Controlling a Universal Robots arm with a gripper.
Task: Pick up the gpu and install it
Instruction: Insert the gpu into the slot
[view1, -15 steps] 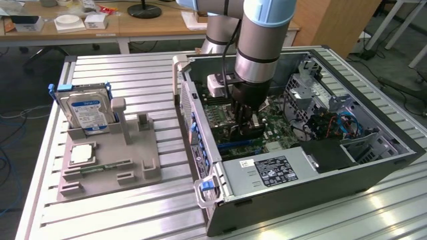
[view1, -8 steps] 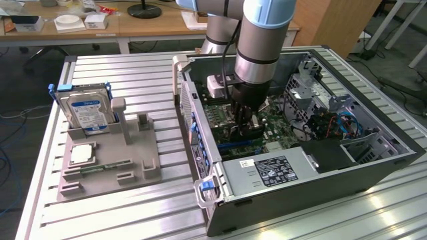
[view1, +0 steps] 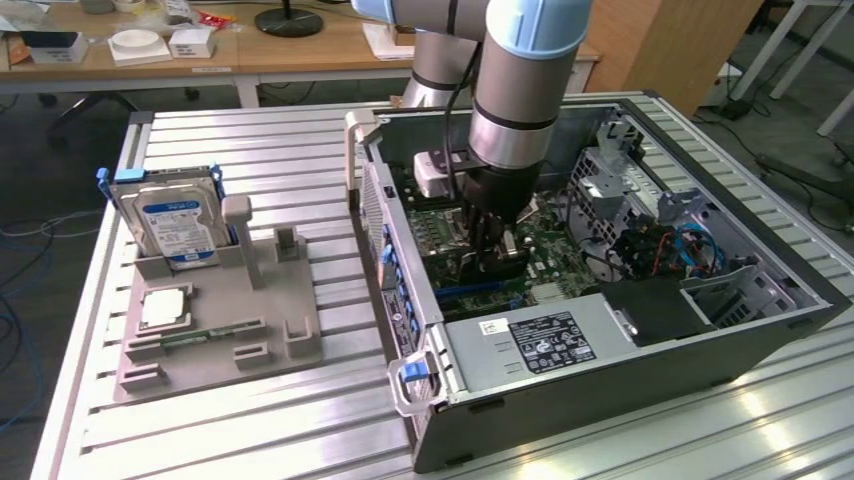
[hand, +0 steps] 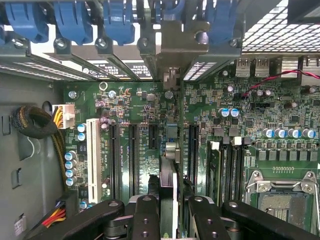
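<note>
My gripper reaches down inside the open computer case, just over the green motherboard. In the wrist view its two black fingers are shut on the gpu. The card is seen edge-on as a thin dark strip running away from the gripper. Its pale metal end bracket stands at the case's rear slot openings. The card lies along the motherboard's line of black expansion slots, between two of them; whether it is seated I cannot tell.
A grey holder on the slatted table carries a silver hard drive, a square chip and a green memory stick. A power supply fills the case's near corner. Blue slot clips line the rear wall.
</note>
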